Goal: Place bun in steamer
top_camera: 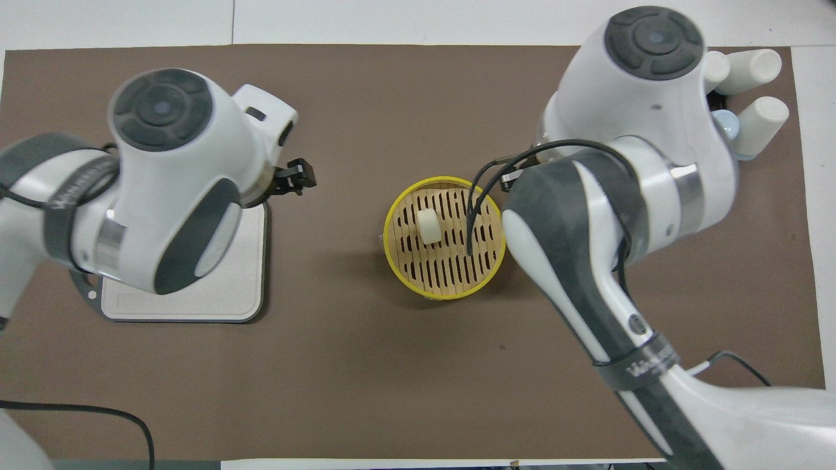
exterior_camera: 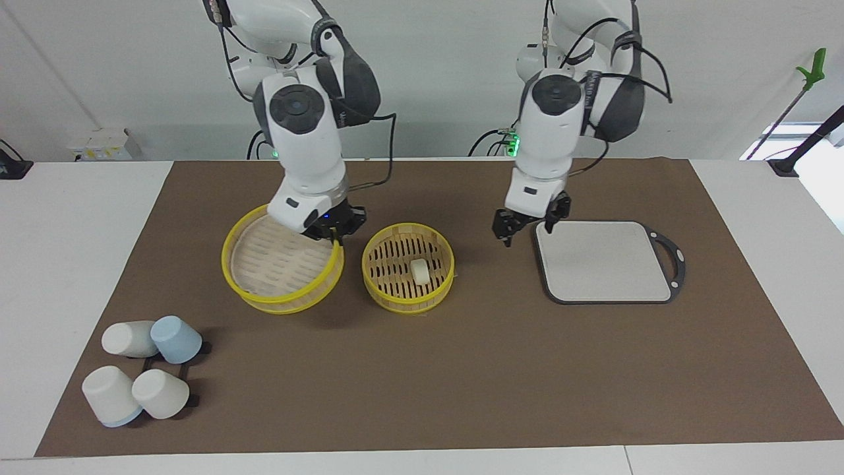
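brown mat (exterior_camera: 422,369) covers most of the white table (exterior_camera: 66,264), and on it, toward the left arm's end, lies the grey board (exterior_camera: 606,264) with its black rim. next in size is the steamer lid (exterior_camera: 280,267), tilted and held up by its yellow rim in the right gripper (exterior_camera: 333,231), whose fingertips are pinched tight on that rim just beside the steamer (exterior_camera: 407,267). the steamer sits open at the middle of the mat, and the bun (exterior_camera: 419,271) lies on its slatted floor, loose, nothing touching it. four cups (exterior_camera: 142,369) lie tipped at the right arm's end. the left gripper (exterior_camera: 527,224) hangs empty over the mat at the board's edge, fingers spread wide, well apart from the steamer. judged from this, the bun is placed and the lid is the risk: held by one edge, it could swing or slip and land askew, clip the steamer's rim and shove the basket, or press down on the bun.
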Motion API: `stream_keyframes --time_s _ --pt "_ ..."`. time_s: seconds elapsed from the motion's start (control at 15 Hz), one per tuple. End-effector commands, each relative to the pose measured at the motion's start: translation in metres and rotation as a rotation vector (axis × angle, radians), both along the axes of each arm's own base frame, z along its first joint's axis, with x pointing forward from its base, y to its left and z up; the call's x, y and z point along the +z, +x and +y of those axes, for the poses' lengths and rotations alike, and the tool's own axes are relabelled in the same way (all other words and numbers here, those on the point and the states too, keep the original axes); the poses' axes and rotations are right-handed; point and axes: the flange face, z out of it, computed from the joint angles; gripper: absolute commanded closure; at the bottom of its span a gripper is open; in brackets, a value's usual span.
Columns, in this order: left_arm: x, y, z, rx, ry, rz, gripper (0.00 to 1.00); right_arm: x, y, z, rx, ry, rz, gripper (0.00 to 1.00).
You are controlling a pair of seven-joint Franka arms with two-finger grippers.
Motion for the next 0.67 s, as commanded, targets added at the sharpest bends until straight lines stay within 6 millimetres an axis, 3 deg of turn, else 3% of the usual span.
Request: stream_keyframes --time_s 0.0,0.2,0.33,0.6 --pt "0.017 0.001 0.076 -0.075 -0.035 0.05 0.0 -0.017 -0.013 0.066 -0.077 0.016 -0.028 1.0" --pt "0.035 0.0 0.143 -0.157 -0.041 0.065 0.0 -0.049 -0.018 0.143 -0.099 0.003 -0.049 1.0" --pt "0.048 -0.003 0.17 -0.183 -0.043 0.053 0.0 -0.049 -0.02 0.157 -0.09 0.031 -0.097 1.0" --pt "0.07 -0.019 0.185 -0.232 -0.045 0.051 0.0 -0.074 -0.035 0.169 -0.071 0.027 -0.088 1.0"
